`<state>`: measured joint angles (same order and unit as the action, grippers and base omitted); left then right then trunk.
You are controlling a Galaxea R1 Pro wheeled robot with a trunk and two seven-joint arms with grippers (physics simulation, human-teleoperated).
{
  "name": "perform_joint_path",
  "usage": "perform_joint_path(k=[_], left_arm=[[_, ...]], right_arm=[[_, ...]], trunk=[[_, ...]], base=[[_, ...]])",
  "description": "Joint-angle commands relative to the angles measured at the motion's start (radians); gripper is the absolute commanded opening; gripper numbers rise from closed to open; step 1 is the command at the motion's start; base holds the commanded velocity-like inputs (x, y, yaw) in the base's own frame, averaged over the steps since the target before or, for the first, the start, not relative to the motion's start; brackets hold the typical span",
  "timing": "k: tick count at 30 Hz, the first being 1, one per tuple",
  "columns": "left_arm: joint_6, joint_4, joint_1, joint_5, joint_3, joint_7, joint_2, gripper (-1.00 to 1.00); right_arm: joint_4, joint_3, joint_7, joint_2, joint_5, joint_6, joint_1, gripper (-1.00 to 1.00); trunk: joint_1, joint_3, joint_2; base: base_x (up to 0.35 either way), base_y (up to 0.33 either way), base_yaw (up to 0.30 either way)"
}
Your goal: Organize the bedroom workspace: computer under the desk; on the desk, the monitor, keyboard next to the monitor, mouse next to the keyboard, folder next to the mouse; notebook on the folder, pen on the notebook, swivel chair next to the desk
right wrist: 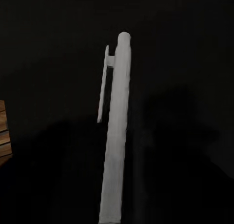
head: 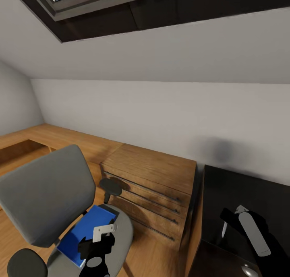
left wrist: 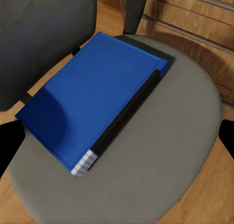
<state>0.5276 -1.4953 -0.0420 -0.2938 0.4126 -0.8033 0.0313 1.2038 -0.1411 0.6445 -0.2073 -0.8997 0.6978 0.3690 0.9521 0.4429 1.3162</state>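
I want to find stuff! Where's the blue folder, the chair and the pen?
folder (left wrist: pixel 92 94): left wrist view, middle of its blue cover.
chair (head: pixel 44 192): head view, middle of the grey backrest.
pen (right wrist: pixel 117 136): right wrist view, middle of its barrel.

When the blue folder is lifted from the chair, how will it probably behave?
The folder looks flat and rigid, so it likely stays stiff. It lies flat on the soft seat, so getting fingers under it may be hard. Its smooth cover may slip.

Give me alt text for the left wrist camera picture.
A blue folder lies flat on the grey seat of a swivel chair, its black spine edge facing the seat's open side. The chair's dark backrest and wooden drawers stand behind.
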Motion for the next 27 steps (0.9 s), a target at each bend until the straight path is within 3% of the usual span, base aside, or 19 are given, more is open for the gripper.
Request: perform_joint_path(k=[1, 17, 20, 21, 27], left_arm=[[0.003, -0.001, -0.001, -0.007, 0.002, -0.008, 0.0, 1.0], [0.003, -0.002, -0.001, -0.007, 0.002, -0.008, -0.001, 1.0], [0.003, -0.002, -0.001, -0.007, 0.002, -0.008, -0.001, 1.0], [0.003, -0.002, -0.001, -0.007, 0.002, -0.008, -0.001, 1.0], [0.003, -0.008, -0.001, -0.008, -0.001, -0.008, -0.003, 1.0]], right_arm=[[0.002, 0.0, 0.009, 0.0, -0.01, 0.002, 0.001, 1.0], [0.009, -0.001, 0.009, -0.001, -0.01, 0.0, 0.001, 1.0], [0.05, -0.002, 0.01, -0.001, -0.01, -0.001, 0.001, 1.0], [0.128, -0.003, 0.014, 0.005, -0.009, -0.002, -0.002, 1.0], [0.206, 0.001, 0.06, 0.054, -0.008, -0.001, -0.004, 1.0]], trunk=[[0.0, 0.001, 0.001], [0.0, 0.001, 0.001], [0.0, 0.001, 0.001], [0.0, 0.001, 0.001], [0.0, 0.001, 0.001]], base=[[0.0, 0.0, 0.0], [0.0, 0.0, 0.0], [0.0, 0.0, 0.0], [0.0, 0.0, 0.0], [0.0, 0.0, 0.001]])
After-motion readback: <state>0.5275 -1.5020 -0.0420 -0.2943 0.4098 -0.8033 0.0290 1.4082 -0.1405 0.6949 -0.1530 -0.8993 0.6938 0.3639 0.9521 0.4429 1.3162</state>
